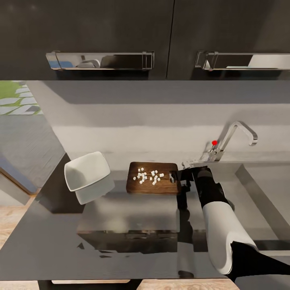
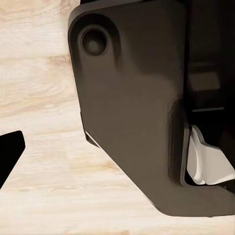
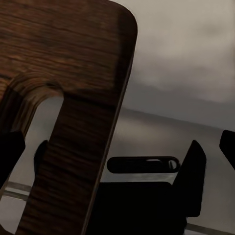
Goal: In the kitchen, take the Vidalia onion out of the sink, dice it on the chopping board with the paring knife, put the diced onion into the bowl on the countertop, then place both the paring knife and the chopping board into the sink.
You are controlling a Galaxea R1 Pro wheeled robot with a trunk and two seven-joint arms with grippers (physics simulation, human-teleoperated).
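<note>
The dark brown chopping board (image 1: 153, 178) lies on the grey countertop (image 1: 129, 209) with several small white pieces of diced onion (image 1: 147, 176) on it. A white bowl (image 1: 86, 172) stands tilted to its left. The sink (image 1: 257, 189) is to the right under the chrome tap (image 1: 235, 139). My right gripper (image 1: 177, 177) is open at the board's right end by the handle slot. In the right wrist view the board's slotted end (image 3: 73, 98) stands between the spread fingertips (image 3: 10, 152). The paring knife is out of view.
Dark wall cabinets with chrome handles (image 1: 100, 60) hang above the counter. The left wrist view holds one dark fingertip (image 2: 10, 154) over a light wooden floor (image 2: 44, 98), beside a dark part of my body (image 2: 132, 107).
</note>
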